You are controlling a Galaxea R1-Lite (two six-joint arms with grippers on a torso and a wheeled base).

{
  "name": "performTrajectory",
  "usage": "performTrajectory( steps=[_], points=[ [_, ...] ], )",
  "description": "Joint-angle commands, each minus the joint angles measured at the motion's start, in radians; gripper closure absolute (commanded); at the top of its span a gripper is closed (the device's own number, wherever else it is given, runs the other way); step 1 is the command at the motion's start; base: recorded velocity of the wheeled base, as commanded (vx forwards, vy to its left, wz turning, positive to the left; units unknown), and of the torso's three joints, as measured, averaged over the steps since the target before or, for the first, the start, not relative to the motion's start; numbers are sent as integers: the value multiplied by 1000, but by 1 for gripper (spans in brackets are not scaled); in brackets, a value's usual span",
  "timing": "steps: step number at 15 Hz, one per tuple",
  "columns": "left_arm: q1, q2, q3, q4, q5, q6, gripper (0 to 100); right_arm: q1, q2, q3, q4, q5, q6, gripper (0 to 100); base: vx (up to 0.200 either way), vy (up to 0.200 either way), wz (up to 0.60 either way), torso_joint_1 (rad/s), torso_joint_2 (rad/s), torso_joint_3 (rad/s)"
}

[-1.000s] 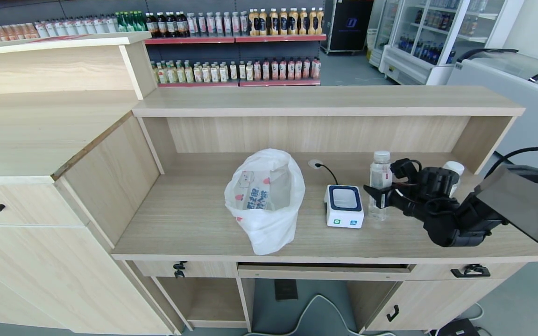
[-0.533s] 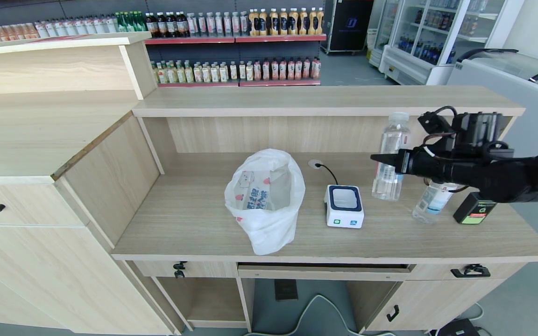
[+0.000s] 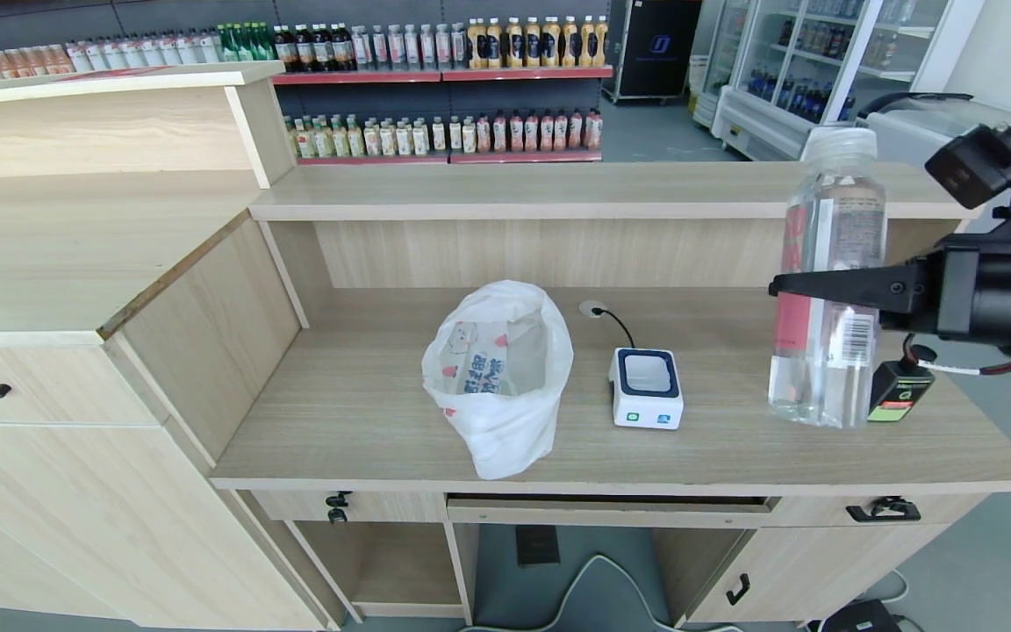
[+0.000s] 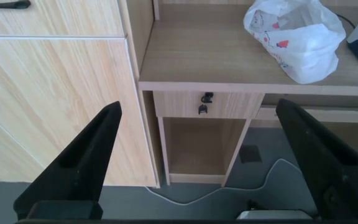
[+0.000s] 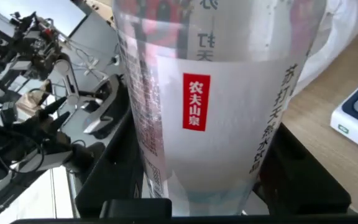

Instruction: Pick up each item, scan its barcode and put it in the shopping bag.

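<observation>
Water bottle (image 3: 832, 211), clear plastic with water in it, was clamped upright in the right gripper (image 3: 808, 290) above the wood-grain counter (image 3: 365, 421), right of the boxy scanner (image 3: 647, 387). Crinkly white shopping bag (image 3: 498, 377) stood open; left gripper (image 4: 197, 162) gaped wide.

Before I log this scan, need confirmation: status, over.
Right end effector shut on clear plastic water bottle, aloft. Left end effector open, low. White square scanner unobstructed.

Shopping bag (image 3: 497, 377) mouth open upward; scanner (image 3: 646, 387) just right of it; cable (image 3: 615, 323) behind; shelf (image 3: 611, 189) overhangs counter (image 3: 356, 421) rear.
</observation>
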Motion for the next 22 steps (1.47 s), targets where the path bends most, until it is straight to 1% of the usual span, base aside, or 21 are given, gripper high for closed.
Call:
performTrajectory(
  steps=[1,2,6,8,11,12,13,18,19,21,22],
  points=[
    [0,0,0,0,0,0,0,30,-106,40,2,15,1,100,0,0,0,0,0,0],
    [0,0,0,0,0,0,0,63,-123,37,3,28,8,100,0,0,0,0,0,0],
    [0,0,0,0,0,0,0,149,-166,36,-1,43,61,100,0,0,0,0,0,0],
    [0,0,0,0,0,0,0,172,-170,42,-3,43,60,100,0,0,0,0,0,0],
    [0,0,0,0,0,0,0,189,-172,37,0,49,71,100,0,0,0,0,0,0],
    [0,0,0,0,0,0,0,198,-201,40,-1,72,138,100,0,0,0,0,0,0],
    [0,0,0,0,0,0,0,206,-210,42,-6,78,178,100,0,0,0,0,0,0],
    [0,0,0,0,0,0,0,206,-203,76,-6,74,175,100,0,0,0,0,0,0],
    [0,0,0,0,0,0,0,207,-206,88,-5,74,158,100,0,0,0,0,0,0],
    [0,0,0,0,0,0,0,214,-212,73,2,78,181,100,0,0,0,0,0,0],
    [0,0,0,0,0,1,0,231,-206,33,3,77,221,100,0,0,0,0,0,0]
  ],
)
